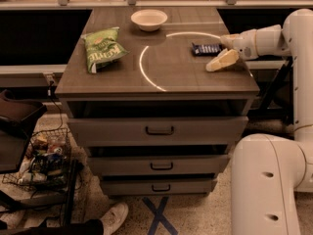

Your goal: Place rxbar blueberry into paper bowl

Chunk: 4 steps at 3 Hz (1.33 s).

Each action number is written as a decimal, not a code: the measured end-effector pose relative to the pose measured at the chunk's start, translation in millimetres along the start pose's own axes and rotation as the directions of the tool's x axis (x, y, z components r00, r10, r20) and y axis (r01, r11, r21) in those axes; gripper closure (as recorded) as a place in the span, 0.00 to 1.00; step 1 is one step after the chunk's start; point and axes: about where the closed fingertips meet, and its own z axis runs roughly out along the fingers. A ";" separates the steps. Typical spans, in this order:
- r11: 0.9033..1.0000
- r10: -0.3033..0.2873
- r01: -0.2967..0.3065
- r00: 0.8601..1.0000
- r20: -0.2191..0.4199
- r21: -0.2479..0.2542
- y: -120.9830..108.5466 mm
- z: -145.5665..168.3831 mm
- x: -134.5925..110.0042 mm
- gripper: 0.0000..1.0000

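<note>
In the camera view the task is sitting at its opening stage, by my reading. The rxbar blueberry (pixel 206 48) is lying flat on the cabinet top (pixel 161 77), to the right of the paper bowl (pixel 149 19) and nearer the camera, and the bowl is holding nothing. Grasping, carrying and dropping are all waiting to be done. The gripper (pixel 216 53) is hovering further right of the bowl, just beside the bar's right end. Its fingers (pixel 220 60) are looking spread apart and pinching nothing; whether one is touching the wrapper I cannot tell. A green chip bag (pixel 102 48) is lying left of the bowl.
</note>
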 end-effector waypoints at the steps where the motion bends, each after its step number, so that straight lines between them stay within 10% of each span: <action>1: 0.999 0.044 -0.043 0.999 -0.021 0.018 -5.6 5.3 5.8 0.25; 4: 0.999 0.044 -0.043 0.999 -0.021 0.018 -2.4 -0.8 -8.1 1.00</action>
